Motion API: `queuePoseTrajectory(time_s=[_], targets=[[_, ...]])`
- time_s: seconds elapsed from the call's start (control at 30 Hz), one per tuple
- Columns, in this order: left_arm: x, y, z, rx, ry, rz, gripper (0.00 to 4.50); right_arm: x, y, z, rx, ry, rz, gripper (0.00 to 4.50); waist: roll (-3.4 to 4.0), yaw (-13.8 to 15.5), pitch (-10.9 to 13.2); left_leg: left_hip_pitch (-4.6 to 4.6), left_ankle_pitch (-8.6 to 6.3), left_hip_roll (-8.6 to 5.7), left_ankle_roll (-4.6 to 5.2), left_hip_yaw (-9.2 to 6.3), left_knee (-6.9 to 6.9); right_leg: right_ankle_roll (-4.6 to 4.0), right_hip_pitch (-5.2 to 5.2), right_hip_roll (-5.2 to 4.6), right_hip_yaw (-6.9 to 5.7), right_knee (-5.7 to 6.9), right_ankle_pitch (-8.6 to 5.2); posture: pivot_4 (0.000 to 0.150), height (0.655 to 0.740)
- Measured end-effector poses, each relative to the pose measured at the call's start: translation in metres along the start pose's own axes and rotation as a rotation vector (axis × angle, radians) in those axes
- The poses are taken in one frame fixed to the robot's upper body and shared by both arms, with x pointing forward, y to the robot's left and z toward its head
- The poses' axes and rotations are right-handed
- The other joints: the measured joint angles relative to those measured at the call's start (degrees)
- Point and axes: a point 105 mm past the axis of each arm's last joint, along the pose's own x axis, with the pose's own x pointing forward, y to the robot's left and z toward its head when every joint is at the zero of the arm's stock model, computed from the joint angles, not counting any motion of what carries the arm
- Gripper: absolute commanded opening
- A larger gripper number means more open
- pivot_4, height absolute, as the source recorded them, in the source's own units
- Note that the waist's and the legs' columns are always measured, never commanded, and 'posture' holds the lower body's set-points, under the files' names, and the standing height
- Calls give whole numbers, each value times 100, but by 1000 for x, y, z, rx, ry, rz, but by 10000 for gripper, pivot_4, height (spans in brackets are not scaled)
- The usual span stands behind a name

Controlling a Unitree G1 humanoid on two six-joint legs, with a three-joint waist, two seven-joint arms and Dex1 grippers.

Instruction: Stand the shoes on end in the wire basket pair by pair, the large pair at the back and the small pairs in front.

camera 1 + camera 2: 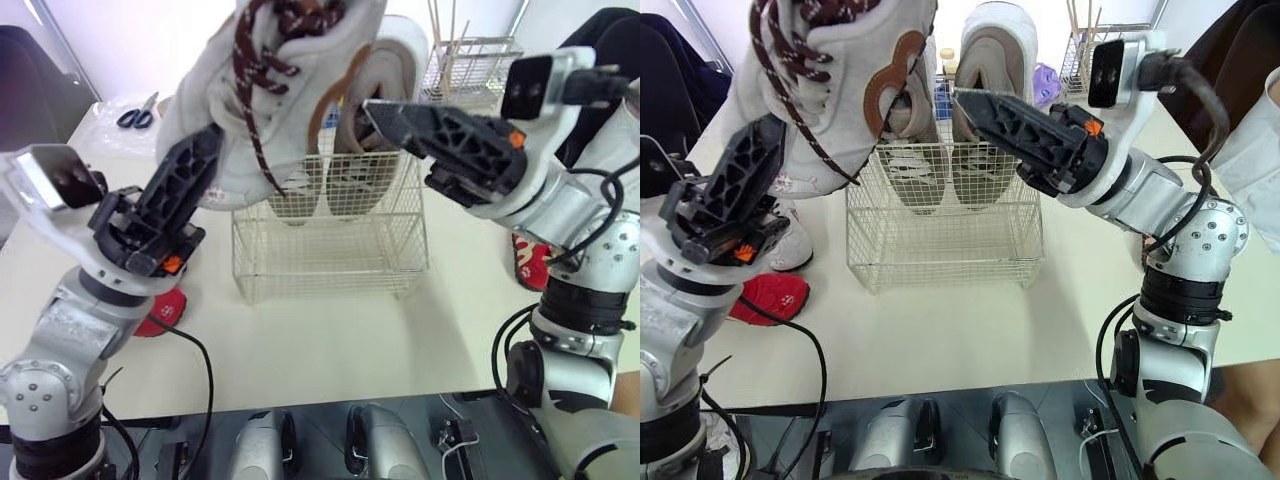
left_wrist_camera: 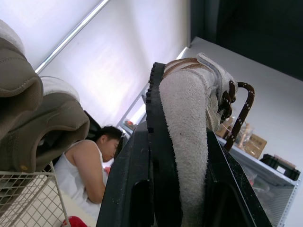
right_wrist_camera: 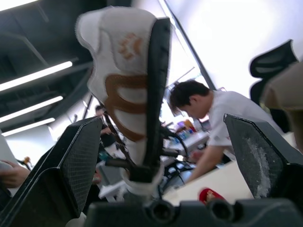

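1. Holding the white sneaker (image 1: 290, 90) is your left gripper (image 2: 175, 142). Its 2 black fingers are clamped on the sole and top of the shoe's toe, and the left wrist view shows the rubber sole edge running up between them.
2. The sneaker is raised clear of the table (image 1: 330, 340), heel end up, just left of the wire basket (image 1: 330, 265) and above its rim. Its dark red laces (image 1: 255, 100) hang loose down the front.
3. Your right gripper (image 3: 161, 120) has its fingers spread wide and clasps nothing. It reaches in from the right at the height of the basket's top. You cannot tell from these views whether its fingertip touches the sneaker.
4. The basket stands on the table between your 2 arms. Inside it, 2 large beige shoes (image 1: 990, 60) stand on end side by side with their openings facing you. They appear to sit toward the far wall, and their upper ends rise above the rim.
5. On the table beside your left arm lie a small red shoe (image 1: 770, 298) and, just behind it, a small white shoe (image 1: 790, 240).
6. Another red shoe (image 1: 525, 262) lies on the table partly hidden behind your right arm.
7. Farther back are a pair of scissors (image 1: 135, 115) on the left and a small wire rack holding thin sticks (image 1: 470, 60) on the right.
8. A person in a white shirt (image 3: 213, 118) sits in the room beyond the table.
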Motion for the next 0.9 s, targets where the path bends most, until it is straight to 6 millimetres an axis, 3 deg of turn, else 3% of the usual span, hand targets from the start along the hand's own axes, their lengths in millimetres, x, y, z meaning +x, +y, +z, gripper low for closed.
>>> queuePoseTrajectory(time_s=[0.17, 0.5, 0.6, 0.8, 0.83, 0.9], targets=[[6, 6, -6, 2, 3, -7, 7860, 11, 1, -15, 20, 22, -2, 44098, -4, -13, -2, 0, -4, 1, 7, 0, 0, 1, 0, 4, 1, -1, 0, 1500, 7400], [5, 15, -22, -9, 28, 16, 7860, 26, -2, -12, -46, -6, -2, 44098, -4, -10, -2, 0, -4, 5, 8, -1, -1, 1, -1, 8, 1, -1, -1, 1500, 7400], [4, 17, -24, -3, 30, 26, 7860, 28, -4, -12, -53, -17, -1, 35639, -4, -14, -1, 0, -5, 5, 9, -1, -1, 1, -1, 8, 1, -1, -1, 1500, 7400], [0, 16, -25, 2, 27, 15, 7860, 29, -11, -12, -57, -13, -19, 9280, -4, -16, -1, -1, -6, 5, 11, -1, -1, 1, -2, 8, 1, -2, -1, 1500, 7400], [0, 16, -25, 4, 27, 16, 7860, 29, -12, -12, -58, -10, -15, 9280, -4, -16, -1, -1, -7, 5, 11, -1, -1, 1, -2, 8, 1, -1, -1, 1500, 7400], [-3, 17, -26, 11, 41, 26, 14940, 32, -13, -12, -73, 15, 2, 8765, -3, -21, 0, -2, -7, 6, 12, -1, -2, 1, -6, 8, 1, -1, -1, 1500, 7400]])
